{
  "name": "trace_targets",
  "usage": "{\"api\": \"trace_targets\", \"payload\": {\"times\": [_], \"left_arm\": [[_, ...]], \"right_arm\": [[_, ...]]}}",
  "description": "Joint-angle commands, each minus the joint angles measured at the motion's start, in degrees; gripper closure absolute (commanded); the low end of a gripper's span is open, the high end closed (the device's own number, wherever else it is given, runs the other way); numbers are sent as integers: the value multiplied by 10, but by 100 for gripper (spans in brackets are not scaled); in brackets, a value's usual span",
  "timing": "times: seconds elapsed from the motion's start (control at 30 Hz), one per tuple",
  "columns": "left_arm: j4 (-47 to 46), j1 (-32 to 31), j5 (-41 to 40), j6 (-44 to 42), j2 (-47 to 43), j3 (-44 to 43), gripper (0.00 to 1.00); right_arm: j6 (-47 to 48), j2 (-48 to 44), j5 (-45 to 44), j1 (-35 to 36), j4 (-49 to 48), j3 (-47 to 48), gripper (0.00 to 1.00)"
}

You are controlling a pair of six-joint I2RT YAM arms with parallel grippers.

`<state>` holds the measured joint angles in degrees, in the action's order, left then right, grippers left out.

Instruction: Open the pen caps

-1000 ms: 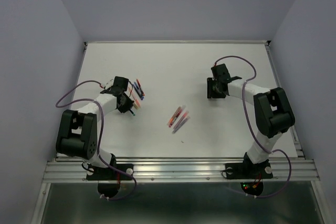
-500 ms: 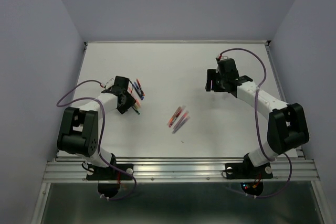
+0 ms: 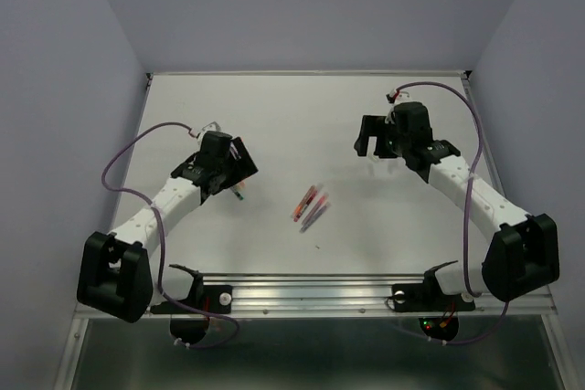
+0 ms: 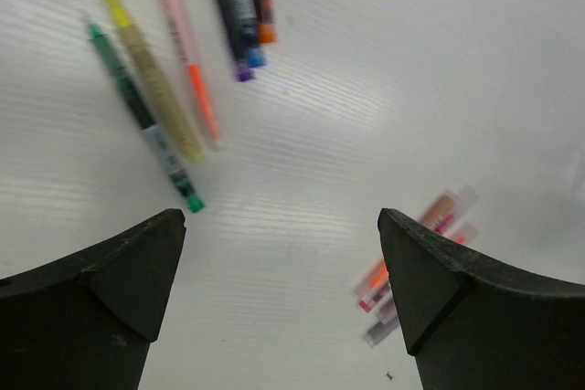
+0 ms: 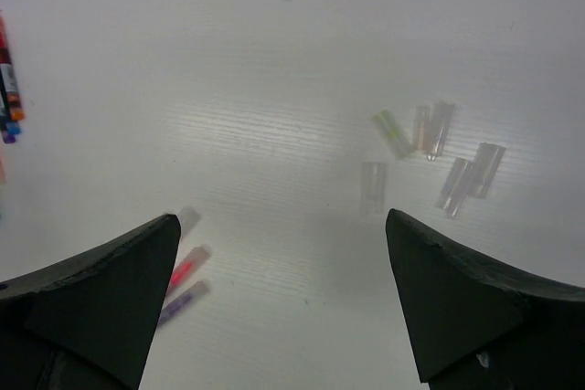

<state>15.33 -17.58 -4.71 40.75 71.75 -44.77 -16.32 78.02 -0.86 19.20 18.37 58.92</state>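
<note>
1. The bench (image 3: 302, 116) is a flat white sheet. The wrist views show a fine ribbed texture on it, so thin pens may roll a little there.
2. The left gripper (image 4: 281, 224) has its jaws spread wide and holds nothing. The right gripper (image 5: 282, 221) is the same, wide open and empty. Both have dark, matte, wedge-shaped fingers and hang above the bench without touching it.
3. The capped pens (image 3: 311, 206) are a small group of four, side by side in the middle of the bench, between the two arms. Neither arm is clearly nearer. Their long axis runs diagonally, from near-left to far-right in the top view. From the left jaws they lie to the right; from the right jaws, to the left and nearer the bases. I judge that the coming move must line the jaws up across this diagonal.
4. The bare pens (image 4: 151, 107) lie just under the left wrist: slim smooth plastic bodies in green, yellow, orange and dark colours, roughly parallel.
5. The pen caps (image 4: 450, 205) on the middle group look like short clear sleeves at the far-right ends, but they are blurred.
6. The loose caps (image 5: 430, 148) are short, clear tubes, one tinted yellow-green, scattered below the right wrist.
</note>
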Motion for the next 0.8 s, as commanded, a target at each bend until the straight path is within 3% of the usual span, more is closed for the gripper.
{"api": "trace_targets", "payload": {"times": [0.0,0.33,0.77], "left_arm": [[-22,-99,33,-91,1,-56,1],[-22,-190,64,-233,159,-166,1],[22,-252,0,-262,285,-272,1]], "right_arm": [[1,-34,46,3,-42,-9,0],[14,-74,98,3,-45,-29,0],[16,-60,81,3,-45,-35,0]]}}
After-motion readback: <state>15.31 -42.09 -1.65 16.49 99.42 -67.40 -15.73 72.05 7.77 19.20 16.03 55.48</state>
